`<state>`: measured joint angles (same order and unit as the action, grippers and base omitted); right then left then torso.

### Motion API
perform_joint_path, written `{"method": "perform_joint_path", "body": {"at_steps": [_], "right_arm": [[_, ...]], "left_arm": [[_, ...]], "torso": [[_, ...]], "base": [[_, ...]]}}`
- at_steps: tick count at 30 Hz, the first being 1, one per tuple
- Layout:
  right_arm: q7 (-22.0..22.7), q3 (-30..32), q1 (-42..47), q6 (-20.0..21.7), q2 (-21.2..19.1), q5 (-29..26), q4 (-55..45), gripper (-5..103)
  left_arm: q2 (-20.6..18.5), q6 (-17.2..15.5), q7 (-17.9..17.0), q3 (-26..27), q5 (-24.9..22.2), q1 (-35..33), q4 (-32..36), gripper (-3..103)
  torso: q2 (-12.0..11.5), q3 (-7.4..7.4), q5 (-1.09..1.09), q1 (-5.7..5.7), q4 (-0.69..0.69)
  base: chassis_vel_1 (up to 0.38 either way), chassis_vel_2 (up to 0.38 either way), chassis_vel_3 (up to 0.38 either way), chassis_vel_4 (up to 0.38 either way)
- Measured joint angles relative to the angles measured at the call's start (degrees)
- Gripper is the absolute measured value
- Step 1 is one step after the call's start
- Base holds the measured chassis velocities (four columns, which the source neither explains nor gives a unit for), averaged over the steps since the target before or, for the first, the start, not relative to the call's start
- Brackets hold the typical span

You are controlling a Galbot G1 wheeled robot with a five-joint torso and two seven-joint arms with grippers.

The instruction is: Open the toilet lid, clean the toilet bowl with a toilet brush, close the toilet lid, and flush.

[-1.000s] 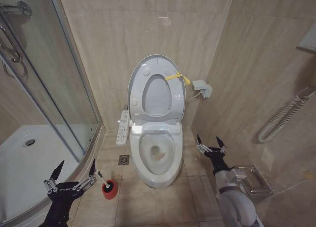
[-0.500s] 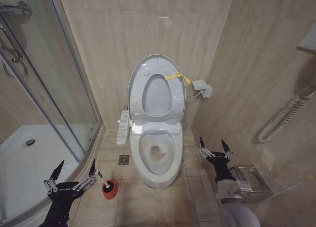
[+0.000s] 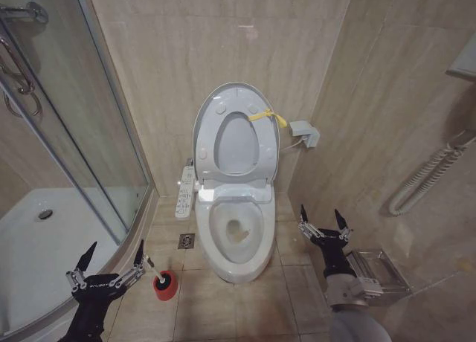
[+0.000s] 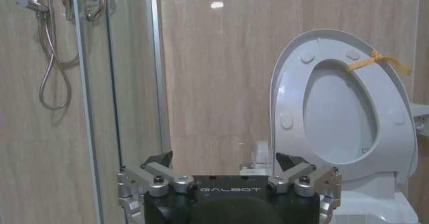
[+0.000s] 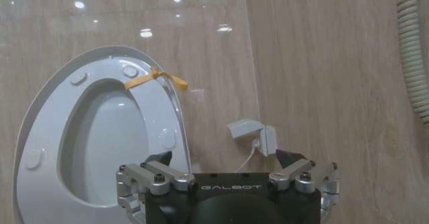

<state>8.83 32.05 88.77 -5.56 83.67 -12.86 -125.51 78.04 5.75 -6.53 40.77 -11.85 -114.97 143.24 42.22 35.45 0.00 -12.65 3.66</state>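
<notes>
- The large glossy white plastic toilet lid [image 3: 235, 137] is seen raised against the tiled wall, with the ring seat up against it and a small yellow tie [image 3: 266, 117] at the rim. The opening step is judged done.
- The white ceramic toilet bowl [image 3: 236, 238] lies exposed, between the two hands and farther forward than either.
- The left hand [image 3: 108, 268] is held low over the floor tiles, fingers spread apart, nothing gripped.
- The thin white-handled toilet brush [image 3: 152, 270] stands in its small round red holder [image 3: 165, 285], just beside the left hand on its inner side, near one fingertip; contact cannot be told.
- The right hand [image 3: 324, 224] is held beside the bowl on the far side from the brush, fingers apart and empty.
- Step in hand is judged to be fetching the brush. The next move calls for the left hand to be brought around the handle and closed before it is lifted clear of the holder.
</notes>
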Motion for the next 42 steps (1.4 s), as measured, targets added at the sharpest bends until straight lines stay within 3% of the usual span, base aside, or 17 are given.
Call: {"method": "perform_joint_path", "body": {"at_steps": [42], "right_arm": [[-0.14, -0.01, -0.3, 0.98, -0.45, -0.07, -0.2, 100]], "left_arm": [[0.0, 0.0, 0.0, 0.0, 0.0, 0.0, 0.0, 100]], "torso": [[0.0, 0.0, 0.0, 0.0, 0.0]], "base": [[0.0, 0.0, 0.0, 0.0]]}}
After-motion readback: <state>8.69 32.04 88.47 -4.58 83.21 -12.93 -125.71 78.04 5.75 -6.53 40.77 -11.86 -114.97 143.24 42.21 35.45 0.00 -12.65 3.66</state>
